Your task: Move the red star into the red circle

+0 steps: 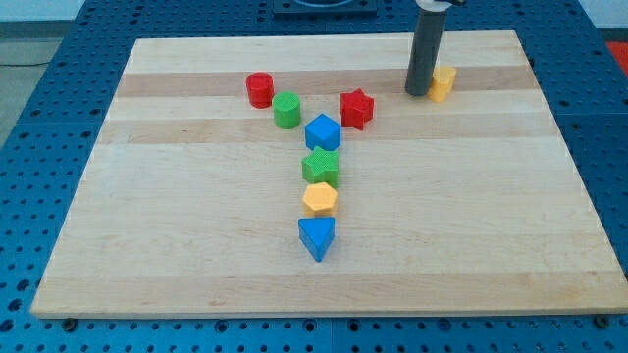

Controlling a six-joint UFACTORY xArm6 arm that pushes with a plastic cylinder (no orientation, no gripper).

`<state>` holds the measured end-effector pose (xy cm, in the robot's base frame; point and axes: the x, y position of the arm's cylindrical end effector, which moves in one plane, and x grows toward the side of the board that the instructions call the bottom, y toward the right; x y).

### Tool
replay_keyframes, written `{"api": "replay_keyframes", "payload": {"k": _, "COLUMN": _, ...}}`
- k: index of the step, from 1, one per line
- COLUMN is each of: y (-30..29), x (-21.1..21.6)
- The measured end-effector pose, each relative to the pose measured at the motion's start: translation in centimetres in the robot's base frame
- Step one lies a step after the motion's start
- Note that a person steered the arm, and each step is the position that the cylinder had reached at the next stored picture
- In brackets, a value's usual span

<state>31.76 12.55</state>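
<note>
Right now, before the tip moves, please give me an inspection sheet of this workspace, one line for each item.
Surface: wooden board, flat, lying on a blue perforated table.
Job's things: red star near the view's top centre; red circle to its left, with the green cylinder between them.
Clutter: blue cube, green star, orange hexagon and blue triangle in a column; yellow block at the view's top right.
Gripper: none; my tip stands right of the red star, beside the yellow block.
Cables: a thin dark one on the floor at the far left.
Surroundings: the blue table, grey floor at the upper left, a dark fixture at the top edge and a red thing at the upper right edge.
</note>
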Motion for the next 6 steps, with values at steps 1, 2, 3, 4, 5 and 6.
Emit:
{"api": "replay_keyframes", "payload": {"k": 1, "y": 0.0, "x": 0.0}}
{"api": "replay_keyframes", "payload": {"k": 2, "y": 0.0, "x": 1.1}}
{"api": "replay_keyframes", "payload": {"k": 3, "y": 0.0, "x": 5.0}}
{"api": "replay_keyframes", "payload": {"k": 4, "y": -1.8, "x": 7.9}}
{"api": "replay_keyframes", "payload": {"k": 5, "y": -5.4, "x": 7.1}}
{"api": "replay_keyframes", "payload": {"k": 6, "y": -5.9, "x": 4.5}}
